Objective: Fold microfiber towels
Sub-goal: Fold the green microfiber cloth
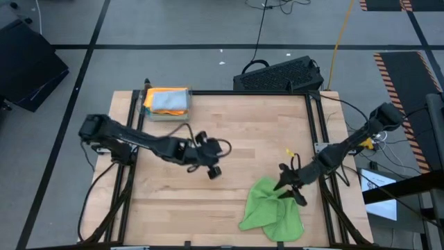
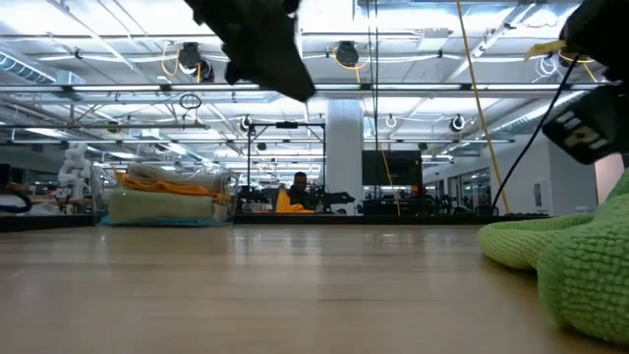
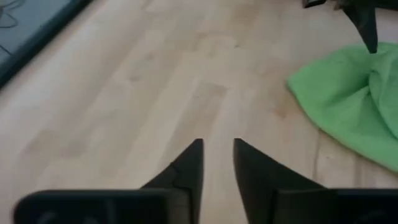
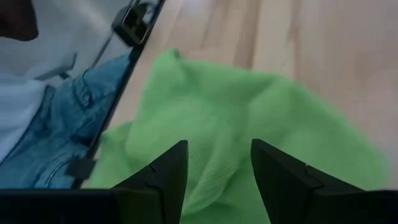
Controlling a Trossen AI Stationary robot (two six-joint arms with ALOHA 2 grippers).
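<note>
Wooden bench (image 1: 229, 132), workshop beyond. Bright green towel (image 1: 272, 210): crumpled, unfolded, directly beneath right jaws (image 1: 290, 186), which stand parted and empty, seemingly poised to grasp. Left jaws (image 1: 210, 167): slightly parted, empty, over bare wood. Folded towels (image 1: 166, 101): stacked far corner, presumably finished.

Bright green towel (image 1: 272, 207); stack (image 1: 166, 101) orange, pale blue on top; light wood table (image 1: 243, 139); black bag (image 1: 277, 75).

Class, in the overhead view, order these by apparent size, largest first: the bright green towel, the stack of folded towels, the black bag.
1. Black bag
2. Bright green towel, nearly as large, so the order is unsure
3. Stack of folded towels, clearly smallest
</note>
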